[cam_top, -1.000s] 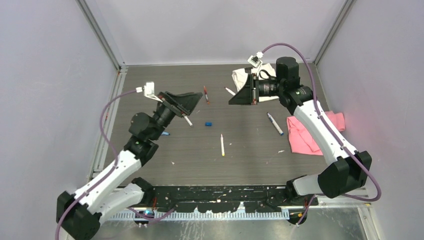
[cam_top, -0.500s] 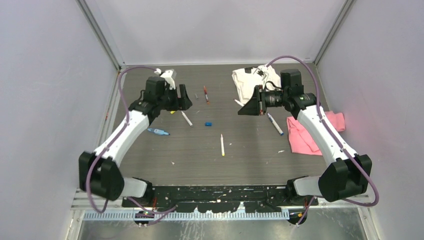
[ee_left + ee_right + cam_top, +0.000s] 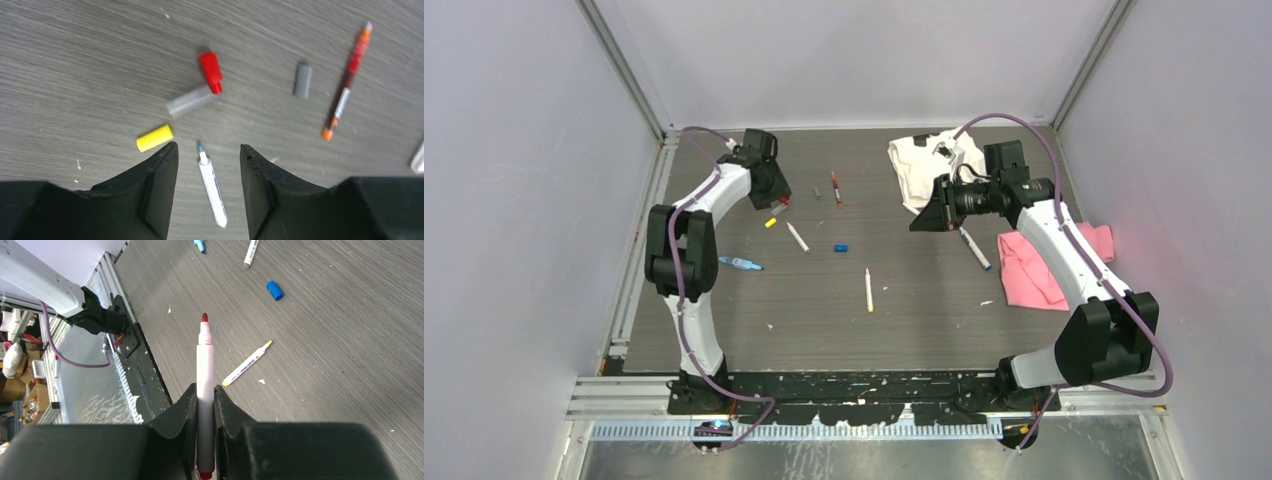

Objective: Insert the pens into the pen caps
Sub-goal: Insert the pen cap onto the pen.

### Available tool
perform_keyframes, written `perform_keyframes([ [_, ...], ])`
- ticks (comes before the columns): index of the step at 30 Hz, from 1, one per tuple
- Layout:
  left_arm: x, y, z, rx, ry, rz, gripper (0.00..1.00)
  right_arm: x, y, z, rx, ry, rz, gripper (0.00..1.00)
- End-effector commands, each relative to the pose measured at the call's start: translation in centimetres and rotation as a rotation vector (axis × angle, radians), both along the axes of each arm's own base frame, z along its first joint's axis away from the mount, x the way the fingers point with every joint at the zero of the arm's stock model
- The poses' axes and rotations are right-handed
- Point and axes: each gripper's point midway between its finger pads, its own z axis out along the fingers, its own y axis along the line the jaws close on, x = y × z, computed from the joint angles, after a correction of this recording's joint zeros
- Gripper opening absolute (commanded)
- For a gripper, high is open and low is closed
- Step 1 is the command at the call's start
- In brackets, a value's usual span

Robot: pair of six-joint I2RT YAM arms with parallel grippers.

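Note:
My left gripper (image 3: 771, 192) (image 3: 207, 147) hovers open at the back left, above a white pen with a blue tip (image 3: 212, 186) that lies on the table between its fingers, untouched. Just ahead lie a yellow cap (image 3: 155, 138) (image 3: 771, 222), a red cap (image 3: 211, 73), a pale grey cap (image 3: 190, 100), a darker grey cap (image 3: 302, 80) and a dark red pen (image 3: 346, 85) (image 3: 835, 188). My right gripper (image 3: 921, 222) (image 3: 205, 388) is shut on a white pen with a red tip (image 3: 205, 360), held off the table. A blue cap (image 3: 841, 246) (image 3: 274, 290) and a yellow-tipped pen (image 3: 869, 290) (image 3: 247, 364) lie mid-table.
A white cloth (image 3: 921, 165) lies at the back beside the right arm and a pink cloth (image 3: 1036, 262) on the right. Another pen (image 3: 974, 248) rests below the right gripper. A light blue piece (image 3: 740, 264) lies on the left.
The left arm has swung down toward the table, and its jaws have narrowed. The right gripper has drifted slightly right and nearer, still holding its pen.

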Motion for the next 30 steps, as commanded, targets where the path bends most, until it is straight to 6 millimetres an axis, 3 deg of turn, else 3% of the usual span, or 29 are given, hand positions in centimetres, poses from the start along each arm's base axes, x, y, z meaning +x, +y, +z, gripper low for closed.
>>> perform_keyframes([
  [1,2.0,1.4,1.0,0.059,-0.008,0.129,0.5,1.1,-0.3,0.9,-0.013,-0.057,-0.004,0.01],
  [8,4.1,1.2,-0.2,0.062,0.007,0.16,0.38,1.5,0.0,0.8,0.006,-0.039,0.003,0.01],
  [17,5.6,0.3,-1.8,0.071,0.037,0.154,0.37,1.5,0.1,0.7,0.012,-0.031,0.011,0.01],
  [30,5.6,0.4,-3.6,0.106,0.089,0.149,0.33,1.7,0.0,0.8,0.017,-0.032,0.012,0.01],
])
